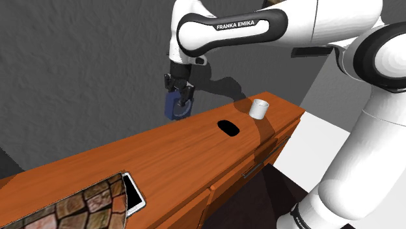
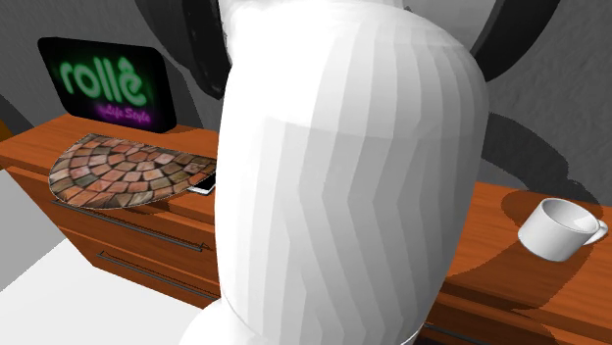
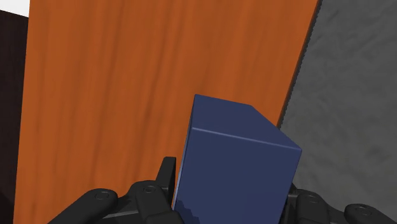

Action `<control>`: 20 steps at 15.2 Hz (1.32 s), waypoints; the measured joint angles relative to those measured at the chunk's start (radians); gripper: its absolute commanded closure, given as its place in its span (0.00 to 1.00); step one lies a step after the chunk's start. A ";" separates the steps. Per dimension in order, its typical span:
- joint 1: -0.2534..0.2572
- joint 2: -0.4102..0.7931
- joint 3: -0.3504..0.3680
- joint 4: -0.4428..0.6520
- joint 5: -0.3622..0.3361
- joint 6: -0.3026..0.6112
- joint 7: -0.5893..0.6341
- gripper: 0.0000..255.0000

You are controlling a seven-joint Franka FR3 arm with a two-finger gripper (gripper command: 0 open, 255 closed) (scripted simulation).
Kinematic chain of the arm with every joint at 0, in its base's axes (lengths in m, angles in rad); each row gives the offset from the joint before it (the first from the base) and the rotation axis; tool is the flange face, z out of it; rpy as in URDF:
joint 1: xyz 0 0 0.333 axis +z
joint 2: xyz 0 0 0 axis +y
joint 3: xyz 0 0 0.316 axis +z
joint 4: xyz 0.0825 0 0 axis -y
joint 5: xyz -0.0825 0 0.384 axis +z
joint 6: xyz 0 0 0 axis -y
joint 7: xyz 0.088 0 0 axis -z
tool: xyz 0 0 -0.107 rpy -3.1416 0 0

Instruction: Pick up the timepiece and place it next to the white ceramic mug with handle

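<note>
The dark blue clock [image 3: 235, 165] is pinched tight between the two fingers of the black gripper [image 3: 229, 189]. In the shoulder view it hangs in the air at the upper middle, above the brown wooden top [image 1: 162, 156]. The white mug [image 1: 259, 109] stands well apart, to its right.

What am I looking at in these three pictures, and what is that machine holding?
It is a white robot arm with a black two-finger gripper. One picture looks down from beside its stand; another looks from behind the arm's broad body; the third comes from a camera on the hand. The gripper clasps a dark blue block, the timepiece, above the wooden cabinet top. On the wood rest a white mug, a stone-patterned mat and a dark screen with green letters.
</note>
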 measured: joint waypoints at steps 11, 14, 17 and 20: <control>-0.033 -0.046 -0.015 0.066 0.028 -0.104 -0.061 1.00; -0.078 -0.082 -0.045 0.029 0.048 -0.098 -0.136 1.00; -0.118 -0.113 -0.076 -0.007 0.065 -0.087 -0.210 1.00; -0.159 -0.132 -0.111 -0.021 0.075 -0.088 -0.288 1.00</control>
